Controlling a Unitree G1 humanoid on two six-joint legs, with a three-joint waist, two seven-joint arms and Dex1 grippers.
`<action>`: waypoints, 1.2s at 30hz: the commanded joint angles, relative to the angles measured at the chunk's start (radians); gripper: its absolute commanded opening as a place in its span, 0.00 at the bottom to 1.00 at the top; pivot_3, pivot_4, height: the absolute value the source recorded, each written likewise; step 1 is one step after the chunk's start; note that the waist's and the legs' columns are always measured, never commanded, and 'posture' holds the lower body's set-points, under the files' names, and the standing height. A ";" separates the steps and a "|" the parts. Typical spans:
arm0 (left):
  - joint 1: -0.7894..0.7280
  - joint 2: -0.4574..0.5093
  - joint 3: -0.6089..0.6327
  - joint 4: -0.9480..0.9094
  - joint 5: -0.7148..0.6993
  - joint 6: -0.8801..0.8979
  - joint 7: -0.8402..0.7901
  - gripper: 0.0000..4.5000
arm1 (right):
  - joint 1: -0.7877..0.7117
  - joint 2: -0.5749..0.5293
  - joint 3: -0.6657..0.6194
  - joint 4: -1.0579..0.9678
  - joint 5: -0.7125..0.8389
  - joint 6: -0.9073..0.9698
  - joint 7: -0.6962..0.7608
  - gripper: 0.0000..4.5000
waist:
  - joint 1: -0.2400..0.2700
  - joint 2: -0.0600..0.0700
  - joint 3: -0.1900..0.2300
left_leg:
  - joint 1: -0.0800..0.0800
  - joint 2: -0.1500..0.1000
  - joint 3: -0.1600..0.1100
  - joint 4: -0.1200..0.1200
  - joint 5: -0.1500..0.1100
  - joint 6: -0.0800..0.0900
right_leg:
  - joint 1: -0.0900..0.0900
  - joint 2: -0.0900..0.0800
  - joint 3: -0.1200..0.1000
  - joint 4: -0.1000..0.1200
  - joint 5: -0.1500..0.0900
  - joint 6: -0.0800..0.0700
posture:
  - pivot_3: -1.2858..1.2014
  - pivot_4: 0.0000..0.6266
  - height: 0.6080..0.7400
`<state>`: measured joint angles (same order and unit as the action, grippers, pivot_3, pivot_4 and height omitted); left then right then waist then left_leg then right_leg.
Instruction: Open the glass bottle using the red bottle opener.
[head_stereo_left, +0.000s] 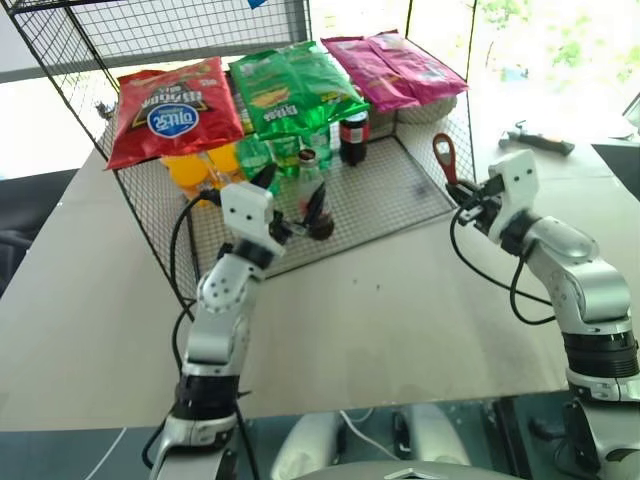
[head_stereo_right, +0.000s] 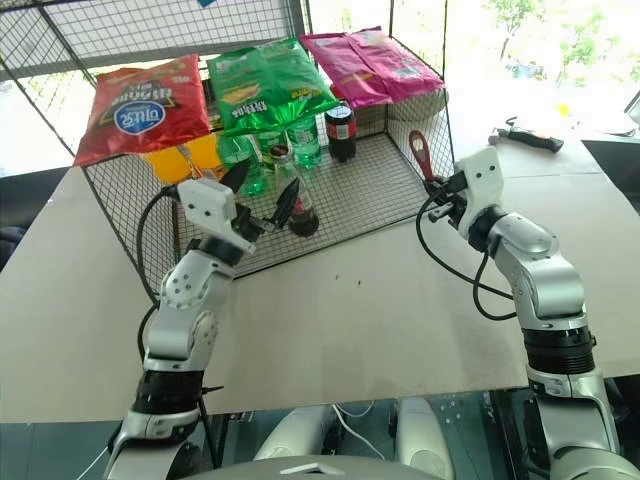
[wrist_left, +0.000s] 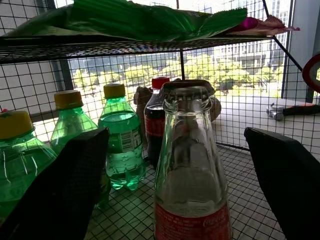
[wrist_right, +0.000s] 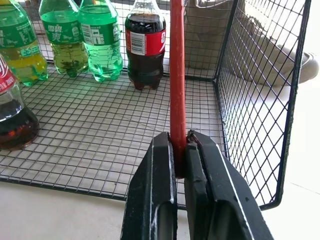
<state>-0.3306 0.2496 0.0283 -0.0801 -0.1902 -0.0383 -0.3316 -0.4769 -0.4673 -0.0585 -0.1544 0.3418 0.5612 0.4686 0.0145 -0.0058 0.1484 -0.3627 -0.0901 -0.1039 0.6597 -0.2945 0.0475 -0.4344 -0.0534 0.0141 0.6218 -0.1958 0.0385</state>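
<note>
Surface: pale counter (head_stereo_left: 400, 320) carrying a black wire rack (head_stereo_left: 400, 190) in the upper middle of the frame, daylight behind it.
Head views, rack top: red snack bag (head_stereo_left: 175, 108), green snack bag (head_stereo_left: 290, 88) and pink snack bag (head_stereo_left: 395, 68) lie side by side across the upper part of the frame.
Head views, rack floor: green plastic bottles (head_stereo_left: 285, 152) and a dark cola bottle (head_stereo_left: 353, 138) with a red cap stand at the back; the glass bottle (head_stereo_left: 314, 200) stands upright at the front, left of centre.
Head views, left gripper (head_stereo_left: 292, 200): jaws spread wide, one finger on each side of the glass bottle, nothing clamped.
Head views, right gripper (head_stereo_left: 468, 200): at right of centre, closed on the red bottle opener (head_stereo_left: 445, 158), which points up with its ring head uppermost, at the rack's open front.
Head views, far right: grey hammer-like tool (head_stereo_left: 535, 138) lies on the counter, well apart from the rack.
Left wrist view: glass bottle neck and cap fill the centre between two black fingers (wrist_left: 65, 185) standing clear of the glass; red label at the lower edge.
Right wrist view: fingers (wrist_right: 157, 200) pinch the red handle at its lower end; the glass bottle's base sits at the left edge.
</note>
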 joint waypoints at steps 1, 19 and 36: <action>-0.056 -0.010 0.000 0.056 0.001 -0.062 -0.027 0.99 | -0.027 -0.005 -0.038 -0.050 -0.001 -0.024 -0.014 0.00 | 0.000 0.000 0.000 | -0.001 0.000 0.000 0.001 0.000 0.000 | -0.001 0.000 0.000 0.000 0.000 0.000 | 0.52 0.24 0.96; -0.207 -0.055 -0.019 0.352 0.043 -0.114 -0.077 0.99 | -0.022 0.009 -0.032 -0.093 -0.001 -0.016 -0.051 0.00 | -0.001 0.000 0.000 | -0.003 -0.001 0.000 0.007 0.000 0.000 | -0.001 0.000 0.000 0.004 0.000 0.000 | 0.52 0.24 0.96; -0.119 -0.055 -0.051 0.076 -0.091 0.007 -0.209 0.65 | -0.035 0.013 -0.039 -0.083 -0.006 -0.033 -0.065 0.00 | -0.002 0.000 0.000 | -0.010 -0.001 -0.001 0.009 0.000 0.000 | -0.007 0.000 0.000 0.006 0.000 0.000 | 0.52 0.24 0.96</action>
<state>-0.4438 0.1873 -0.0147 0.1008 -0.2440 -0.0457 -0.5216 -0.4873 -0.4513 -0.0599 -0.1975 0.3351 0.5581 0.4085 0.0126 -0.0058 0.1484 -0.3737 -0.0908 -0.1045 0.6684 -0.2945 0.0479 -0.4427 -0.0538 0.0138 0.6274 -0.1953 0.0385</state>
